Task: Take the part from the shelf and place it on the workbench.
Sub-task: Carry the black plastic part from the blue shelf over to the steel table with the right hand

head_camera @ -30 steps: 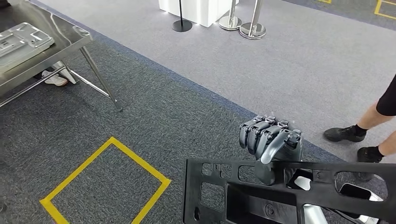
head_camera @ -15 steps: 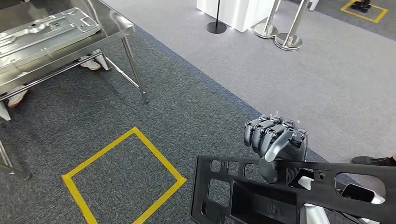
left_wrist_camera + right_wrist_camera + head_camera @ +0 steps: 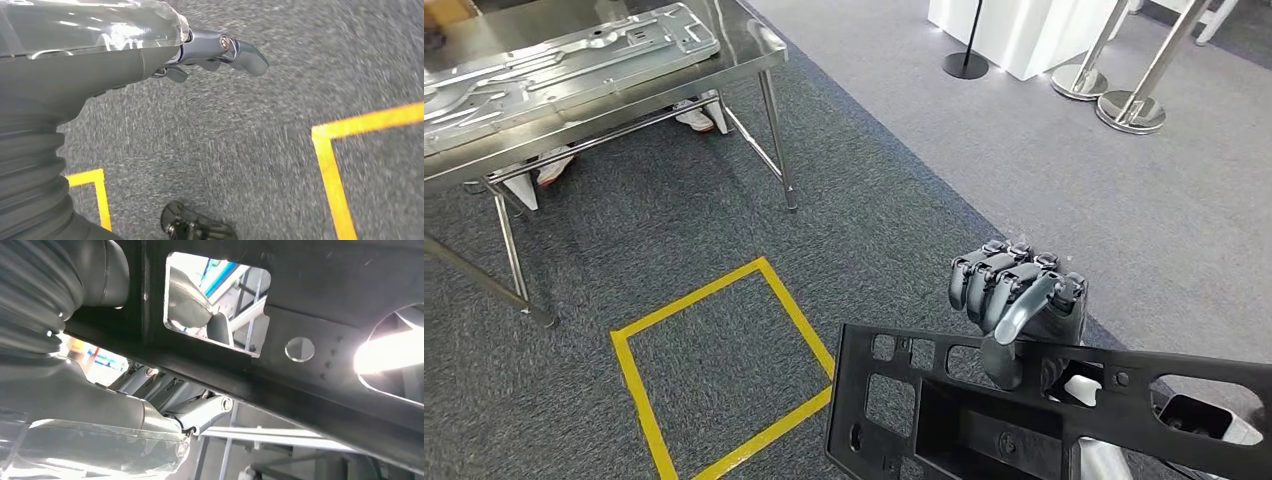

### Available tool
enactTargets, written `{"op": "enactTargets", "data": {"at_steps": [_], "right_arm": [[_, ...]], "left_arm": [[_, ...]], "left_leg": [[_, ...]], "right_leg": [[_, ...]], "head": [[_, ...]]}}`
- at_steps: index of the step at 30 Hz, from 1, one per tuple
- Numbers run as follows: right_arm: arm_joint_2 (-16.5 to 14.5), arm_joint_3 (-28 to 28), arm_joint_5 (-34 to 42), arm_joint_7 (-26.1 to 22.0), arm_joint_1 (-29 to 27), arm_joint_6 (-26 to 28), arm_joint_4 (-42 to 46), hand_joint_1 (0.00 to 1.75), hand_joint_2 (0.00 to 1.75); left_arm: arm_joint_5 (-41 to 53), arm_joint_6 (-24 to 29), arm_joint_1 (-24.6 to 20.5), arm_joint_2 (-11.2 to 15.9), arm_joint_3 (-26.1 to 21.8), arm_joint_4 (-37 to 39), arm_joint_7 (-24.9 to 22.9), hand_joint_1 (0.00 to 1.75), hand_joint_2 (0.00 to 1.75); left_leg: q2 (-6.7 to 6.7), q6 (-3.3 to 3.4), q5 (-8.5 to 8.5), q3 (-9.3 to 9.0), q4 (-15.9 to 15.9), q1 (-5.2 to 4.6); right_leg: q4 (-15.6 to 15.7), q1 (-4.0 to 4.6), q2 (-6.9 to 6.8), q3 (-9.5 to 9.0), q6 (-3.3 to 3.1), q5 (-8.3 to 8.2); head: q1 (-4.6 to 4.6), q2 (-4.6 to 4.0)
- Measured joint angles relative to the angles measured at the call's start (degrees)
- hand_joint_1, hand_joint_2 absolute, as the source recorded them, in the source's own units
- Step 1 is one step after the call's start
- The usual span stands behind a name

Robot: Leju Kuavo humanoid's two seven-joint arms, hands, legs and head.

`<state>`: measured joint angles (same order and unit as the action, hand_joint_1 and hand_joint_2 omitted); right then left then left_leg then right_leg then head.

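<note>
**Over the carpet, part in our right hand**

Low in the head view, our right hand (image 3: 1022, 300) grips the top rail of the black plastic frame part with cut-out windows (image 3: 944, 410), fingers curled over its far side, thumb on the near side. The part's lower edge is cut off there. From the right wrist view, the part (image 3: 320, 340) crosses close overhead. Our left hand (image 3: 220, 50) hangs over grey carpet (image 3: 260, 150), fingers extended and apart, holding nothing. Beyond stands the steel bench (image 3: 754, 55), well apart from the part.

workbench (image 3: 769, 58): steel, on grey carpet (image 3: 674, 230) | on top: pressed metal panel (image 3: 574, 55)
</note>
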<state>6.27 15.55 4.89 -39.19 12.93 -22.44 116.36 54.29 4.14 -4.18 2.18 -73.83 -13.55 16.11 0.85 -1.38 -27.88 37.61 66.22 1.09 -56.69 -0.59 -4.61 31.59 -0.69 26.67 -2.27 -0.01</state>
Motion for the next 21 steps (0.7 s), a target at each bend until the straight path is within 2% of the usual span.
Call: {"op": "enactTargets", "data": {"at_steps": [2,3,5,6,7,8,10,11,12,13,14,15,17,18,19,20,21], "right_arm": [[0.0,0.0,-0.4,0.0,0.0,0.2,0.1,1.69,1.75],[0.0,0.0,-0.5,0.0,0.0,0.3,0.1,1.69,1.75],[0.0,0.1,-0.7,0.0,0.0,0.4,0.3,1.69,1.75],[0.0,0.1,-0.7,0.0,0.0,0.5,0.3,1.69,1.75],[0.0,0.2,-0.7,0.0,0.1,0.5,0.4,1.69,1.75],[0.0,0.2,-0.7,0.0,0.0,0.6,0.5,1.69,1.75],[0.0,0.2,-0.4,0.0,0.0,0.3,0.6,1.69,1.75],[0.0,0.2,-0.1,0.0,-0.1,-0.2,0.6,1.69,1.75],[0.0,0.2,0.4,0.0,-0.1,-0.7,0.6,1.69,1.75],[0.0,0.2,0.9,0.0,0.0,-1.2,0.6,1.69,1.75],[0.1,0.2,1.4,0.0,0.1,-1.7,0.6,1.69,1.75],[0.1,0.1,1.8,0.0,0.3,-2.0,0.6,1.69,1.75],[0.2,-0.1,2.4,0.0,0.7,-2.3,0.5,1.69,1.75],[0.2,-0.2,2.6,0.0,0.8,-2.4,0.5,1.69,1.75],[0.3,-0.3,2.8,0.0,0.9,-2.4,0.4,1.69,1.75],[0.3,-0.3,3.0,0.0,1.0,-2.5,0.4,1.69,1.75],[0.3,-0.4,3.2,0.0,1.1,-2.6,0.4,1.69,1.75]], "left_arm": [[0.1,-0.3,-0.2,0.1,-0.1,0.0,0.1,0.00,1.75],[0.2,-0.4,-0.2,0.1,-0.1,0.0,0.1,0.00,1.75],[0.3,-0.5,-0.1,0.1,-0.2,0.0,0.1,0.00,1.75],[0.3,-0.5,0.0,0.1,-0.2,0.0,0.1,0.00,1.75],[0.3,-0.6,0.1,0.1,-0.3,0.0,0.1,0.00,1.75],[0.3,-0.5,0.0,0.1,-0.4,0.0,0.1,0.00,1.75],[0.1,-0.5,-0.3,0.0,-0.4,0.0,-0.2,0.00,1.75],[0.0,-0.4,-0.5,0.0,-0.5,0.0,-0.4,0.00,1.75],[-0.1,-0.4,-0.5,-0.1,-0.5,0.0,-0.6,0.00,1.75],[-0.3,-0.3,-0.5,-0.1,-0.6,0.0,-0.8,0.00,1.75],[-0.3,-0.3,-0.5,-0.2,-0.6,0.0,-0.9,0.00,1.75],[-0.4,-0.2,-0.5,-0.2,-0.6,0.0,-1.0,0.00,1.75],[-0.5,-0.2,-0.6,-0.4,-0.6,0.0,-1.1,0.00,1.75],[-0.5,-0.2,-0.7,-0.4,-0.6,0.0,-1.1,0.00,1.75],[-0.6,-0.2,-0.7,-0.5,-0.6,0.0,-1.1,0.00,1.75],[-0.6,-0.2,-0.6,-0.5,-0.7,0.0,-1.2,0.00,1.75],[-0.7,-0.2,-0.4,-0.5,-0.7,0.0,-1.2,0.00,1.75]], "left_leg": [[2.06,0.59,2.16,-3.56,-6.7,-0.40],[2.57,1.00,2.35,-4.26,-8.2,-0.62],[1.64,1.80,2.21,-4.16,-8.5,-0.79],[1.03,2.11,2.30,-4.24,-8.7,-0.72],[0.43,2.47,2.43,-4.34,-8.9,-0.62],[-0.16,2.79,2.59,-4.46,-9.0,-0.50],[-1.42,3.19,2.75,-4.40,-9.1,-0.42],[-2.14,3.26,2.77,-4.32,-9.1,-0.45],[-2.91,3.28,2.78,-4.29,-9.1,-0.48],[-3.71,3.28,2.78,-4.32,-9.0,-0.50],[-4.53,3.24,2.76,-4.39,-8.9,-0.50],[-5.33,3.16,2.72,-4.47,-8.9,-0.49],[-6.78,2.76,2.62,-4.32,-8.6,-0.55],[-7.40,2.45,2.64,-4.10,-8.5,-0.50],[-7.98,2.07,2.73,-3.87,-8.5,-0.40],[-8.59,1.65,2.86,-3.64,-8.6,-0.33],[-8.62,1.32,2.87,-3.53,-8.6,-0.25]], "right_leg": [[-0.3,0.25,-1.21,-0.29,0.59,0.49],[-0.4,0.41,-1.77,-0.41,0.90,0.68],[-0.4,0.54,-2.81,-0.64,1.46,0.88],[-0.5,0.41,-2.77,-0.80,1.79,1.13],[-1.4,0.22,-1.74,-0.60,2.10,1.84],[-3.4,0.02,-0.15,0.20,2.37,3.16],[-10.8,-0.21,3.27,3.78,2.68,6.98],[-14.7,-0.20,3.96,5.83,2.76,8.45],[-17.2,-0.19,4.24,7.25,2.77,8.89],[-17.5,-0.18,4.36,7.63,2.72,8.11],[-15.3,-0.19,4.59,6.80,2.59,6.22],[-11.3,-0.22,5.21,5.10,2.41,3.78],[-3.8,-0.36,7.65,1.87,2.03,0.66],[-1.9,-0.34,8.44,1.11,1.87,0.18],[-1.3,-0.28,8.70,0.94,1.69,0.30],[-1.1,-0.26,8.08,0.94,1.44,0.17],[-0.9,-0.30,7.39,0.80,1.08,0.03]], "head": [[0.00,0.00],[0.00,0.00],[0.00,0.00],[0.01,0.00],[0.01,0.01],[0.01,0.01],[0.00,0.01],[0.00,0.00],[0.00,0.00],[0.00,0.00],[0.00,0.00],[0.00,0.01],[0.00,0.01],[0.00,0.01],[0.00,0.01],[0.00,0.01],[0.00,0.01]]}}
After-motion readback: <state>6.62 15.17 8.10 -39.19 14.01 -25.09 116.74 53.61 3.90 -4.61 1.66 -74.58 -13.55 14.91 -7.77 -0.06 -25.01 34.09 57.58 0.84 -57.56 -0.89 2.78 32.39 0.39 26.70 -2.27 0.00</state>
